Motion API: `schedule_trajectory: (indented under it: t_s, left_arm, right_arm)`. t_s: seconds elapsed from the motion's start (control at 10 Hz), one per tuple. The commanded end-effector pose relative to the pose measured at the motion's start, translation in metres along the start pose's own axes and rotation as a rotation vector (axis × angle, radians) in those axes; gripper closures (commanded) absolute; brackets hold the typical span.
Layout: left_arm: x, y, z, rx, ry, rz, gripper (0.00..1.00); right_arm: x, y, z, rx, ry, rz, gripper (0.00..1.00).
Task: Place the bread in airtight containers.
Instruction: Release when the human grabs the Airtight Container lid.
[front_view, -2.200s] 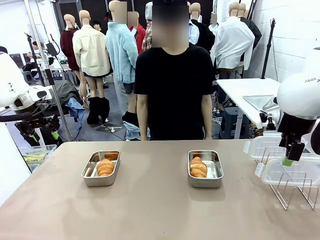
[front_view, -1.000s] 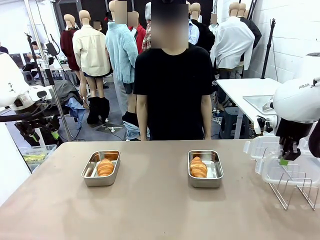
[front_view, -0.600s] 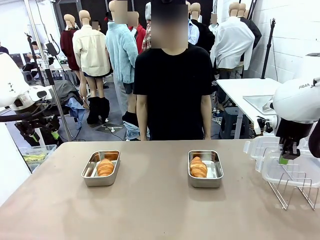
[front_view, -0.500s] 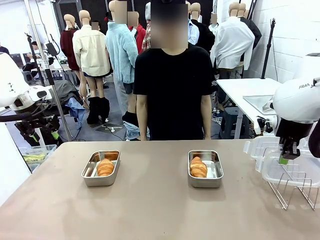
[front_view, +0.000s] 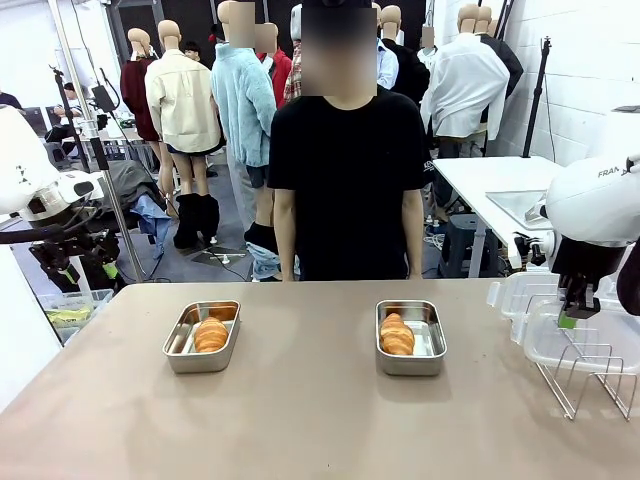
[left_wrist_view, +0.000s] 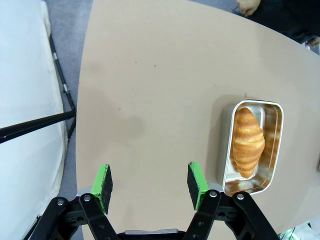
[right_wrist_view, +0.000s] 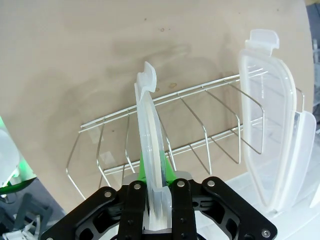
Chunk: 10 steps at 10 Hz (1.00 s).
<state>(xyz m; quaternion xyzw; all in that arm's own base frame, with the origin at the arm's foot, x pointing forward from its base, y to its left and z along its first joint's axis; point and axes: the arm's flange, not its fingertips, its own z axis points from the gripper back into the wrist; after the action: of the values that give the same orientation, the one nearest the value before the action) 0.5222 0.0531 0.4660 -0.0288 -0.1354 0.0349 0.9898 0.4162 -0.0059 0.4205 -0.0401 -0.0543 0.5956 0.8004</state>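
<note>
Bare table (front_view: 300, 420) between left tub (front_view: 198, 362) and right tub (front_view: 410, 366), wire rack (front_view: 590, 380) with lids (front_view: 560, 345) crowding right edge

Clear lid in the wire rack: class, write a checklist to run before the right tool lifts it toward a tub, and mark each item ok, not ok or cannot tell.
1. Right tool shut on the clear lid: ok.
2. Lid free of the wire rack: not ok, it stands upright between the wires.
3. Right croissant lying inside the right steel tub: ok.
4. Left croissant inside the left steel tub: ok.
5. Left tool open and apart from the left tub: ok.
6. Grip firm enough to carry: cannot tell.
</note>
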Motion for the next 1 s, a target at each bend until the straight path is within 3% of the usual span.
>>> schedule_trajectory:
  t_s: [0.0, 0.2, 0.3, 0.6, 0.9]
  left_arm:
    - [0.000, 0.001, 0.002, 0.012, -0.003, -0.010, 0.22]
    - [0.000, 0.001, 0.002, 0.012, -0.003, -0.010, 0.22]
    - [0.000, 0.001, 0.002, 0.012, -0.003, -0.010, 0.22]
    - [0.000, 0.001, 0.002, 0.012, -0.003, -0.010, 0.22]
    - [0.000, 0.001, 0.002, 0.012, -0.003, -0.010, 0.22]
  right_arm:
    - [0.000, 0.000, 0.000, 0.000, 0.001, 0.001, 1.00]
    - [0.000, 0.000, 0.000, 0.000, 0.000, 0.000, 1.00]
    - [0.001, -0.002, 0.019, -0.012, 0.034, -0.012, 1.00]
    - [0.005, -0.001, 0.106, -0.038, 0.037, -0.018, 1.00]
    - [0.043, -0.037, 0.183, -0.044, -0.067, -0.229, 1.00]
